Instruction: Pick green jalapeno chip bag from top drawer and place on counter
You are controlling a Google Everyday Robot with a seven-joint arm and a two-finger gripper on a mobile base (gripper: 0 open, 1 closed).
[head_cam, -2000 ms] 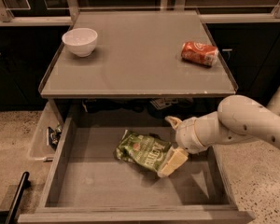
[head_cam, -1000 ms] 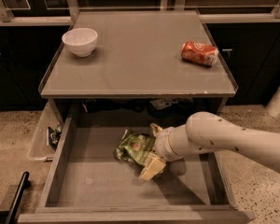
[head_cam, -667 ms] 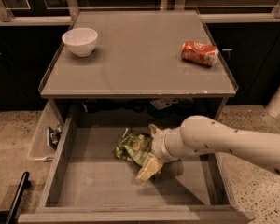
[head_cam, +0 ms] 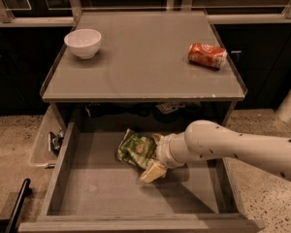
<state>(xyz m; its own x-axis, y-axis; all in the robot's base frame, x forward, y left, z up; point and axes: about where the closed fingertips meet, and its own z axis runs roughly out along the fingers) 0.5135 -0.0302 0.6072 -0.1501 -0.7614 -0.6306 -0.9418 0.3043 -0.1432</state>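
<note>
Grey table (head_cam: 136, 76) up top, top drawer (head_cam: 58, 178) hung open under it. Green jalapeno chip bag (head_cam: 135, 149) lay on the drawer floor near the back, with the gripper (head_cam: 152, 169) right against its right edge. Couldn't tell if it was clamped. White bowl (head_cam: 83, 42) and soda can (head_cam: 207, 55) sat on the table.

Hand (head_cam: 153, 169) in top drawer (head_cam: 99, 191), apparently against right edge of chip bag (head_cam: 135, 149).
</note>
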